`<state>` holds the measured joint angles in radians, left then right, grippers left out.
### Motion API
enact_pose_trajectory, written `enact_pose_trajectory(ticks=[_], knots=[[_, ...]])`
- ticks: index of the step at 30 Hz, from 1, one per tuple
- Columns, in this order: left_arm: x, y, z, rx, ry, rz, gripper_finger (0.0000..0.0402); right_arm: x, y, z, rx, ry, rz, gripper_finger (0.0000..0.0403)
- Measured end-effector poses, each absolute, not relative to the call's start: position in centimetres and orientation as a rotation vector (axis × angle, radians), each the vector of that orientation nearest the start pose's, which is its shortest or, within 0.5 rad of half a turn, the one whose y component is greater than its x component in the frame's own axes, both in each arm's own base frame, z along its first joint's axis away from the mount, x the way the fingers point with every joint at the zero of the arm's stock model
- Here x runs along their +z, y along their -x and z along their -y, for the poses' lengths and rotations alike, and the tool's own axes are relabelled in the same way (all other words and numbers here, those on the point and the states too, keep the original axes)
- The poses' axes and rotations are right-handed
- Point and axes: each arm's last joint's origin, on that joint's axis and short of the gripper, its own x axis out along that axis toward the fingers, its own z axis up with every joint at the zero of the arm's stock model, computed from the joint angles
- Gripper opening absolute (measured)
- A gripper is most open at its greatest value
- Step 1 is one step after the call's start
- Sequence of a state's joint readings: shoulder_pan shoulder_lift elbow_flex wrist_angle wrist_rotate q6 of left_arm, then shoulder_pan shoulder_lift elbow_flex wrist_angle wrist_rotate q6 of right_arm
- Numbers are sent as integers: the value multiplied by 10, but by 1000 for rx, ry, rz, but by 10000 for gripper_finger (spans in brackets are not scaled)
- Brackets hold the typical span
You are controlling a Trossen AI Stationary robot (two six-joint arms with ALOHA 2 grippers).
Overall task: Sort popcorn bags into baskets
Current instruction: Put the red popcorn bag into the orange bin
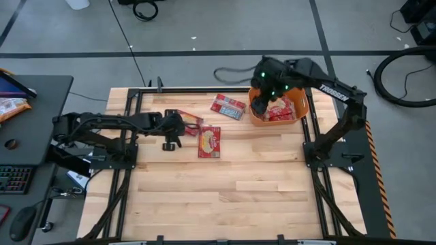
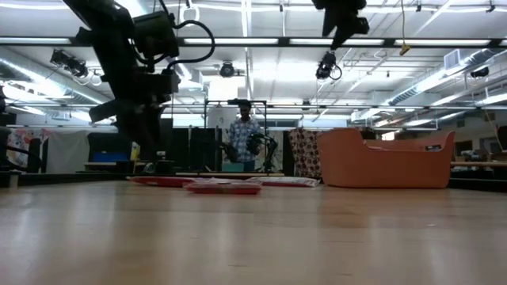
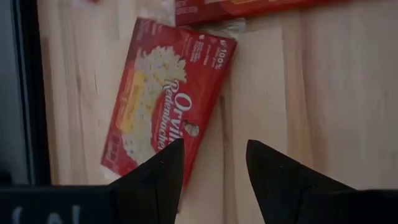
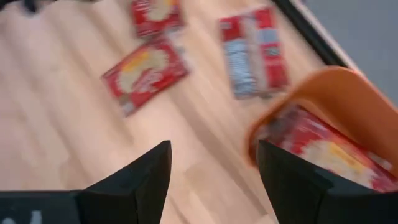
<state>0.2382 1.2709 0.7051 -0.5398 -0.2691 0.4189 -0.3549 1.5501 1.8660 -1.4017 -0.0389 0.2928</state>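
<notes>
Dark fingers of the left gripper (image 3: 208, 177) stand parted and empty just above a flat red popcorn packet with a cream-yellow centre (image 3: 166, 102) lying on the pale wooden table (image 1: 225, 190). Its neighbour is cut off at that wrist picture's edge. On the table lie two more packets, one red (image 1: 210, 141), one showing a bluish-grey face (image 1: 228, 106). At the far right, the right gripper (image 4: 211, 171) hovers, fingers wide and empty, over the orange plastic tub (image 1: 300, 112), hiding some of its red packets.
</notes>
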Motion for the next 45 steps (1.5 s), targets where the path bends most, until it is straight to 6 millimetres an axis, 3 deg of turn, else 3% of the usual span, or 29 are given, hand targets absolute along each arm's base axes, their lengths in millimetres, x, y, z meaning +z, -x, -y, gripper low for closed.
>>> enact_pose_trajectory(ticks=[9, 13, 23, 30, 34, 39, 45], knots=[[180, -214, -63, 64, -619, -1197, 176, 418, -275, 41, -324, -381, -989, 240], [170, -214, -70, 66, -613, -1233, 176, 422, -282, 25, -265, -341, -937, 240], [142, -226, -86, 73, -588, -1298, 176, 425, -288, 11, -198, -329, -890, 240], [124, -231, -93, 52, -701, -1397, 172, 426, -290, 4, -176, -403, -870, 240], [122, -233, -94, 90, -703, -1396, 134, 428, -293, -5, -148, -391, -838, 240], [121, -233, -92, 131, -654, -1390, 24, 433, -298, -12, -130, -382, -764, 240], [136, -245, -85, 157, -573, -1356, 5, 430, -295, -9, -149, -332, -808, 240]])
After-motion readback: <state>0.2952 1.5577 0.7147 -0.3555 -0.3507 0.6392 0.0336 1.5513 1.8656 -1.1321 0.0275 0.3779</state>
